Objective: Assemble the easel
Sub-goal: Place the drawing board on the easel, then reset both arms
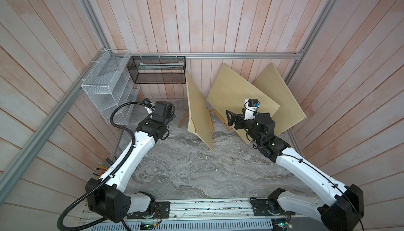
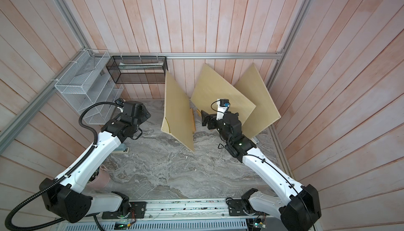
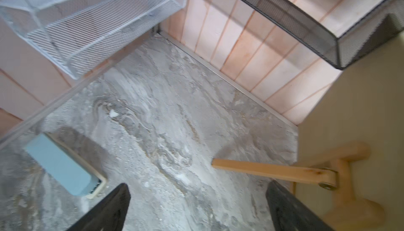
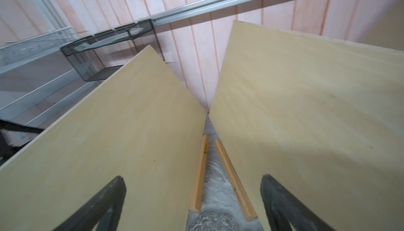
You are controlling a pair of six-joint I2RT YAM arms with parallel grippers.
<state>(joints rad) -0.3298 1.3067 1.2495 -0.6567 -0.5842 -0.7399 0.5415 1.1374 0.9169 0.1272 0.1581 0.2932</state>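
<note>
The left claw [image 3: 197, 188] is seen released, its fingers spread wide with only bare surface [image 3: 153, 120] between them; nothing is grasped. Just beside one of its fingers, the prop leg [image 3: 269, 172] of the easel is found, hinged out from the frame with its foot set on the surface. Behind the leg, the board [image 1: 200, 114] carried by the easel is seen standing steeply. The right claw [image 4: 192, 178] is likewise released and empty, and is pointed into the gap between that board and a second board [image 4: 306, 120]. Ahead of it, low in the gap, a wooden ledge [image 4: 200, 175] is seen at the first board's lower edge and a second ledge [image 4: 234, 175] at the other's. Beyond the second board, farther from the right claw, a third board [image 1: 286, 96] is leaned in the corner. The assembly is judged close to finished: the leg is opened, a board is seated, and neither claw is engaged. Only a check of steadiness is thought to be left, since the joints behind the boards are hidden.
</note>
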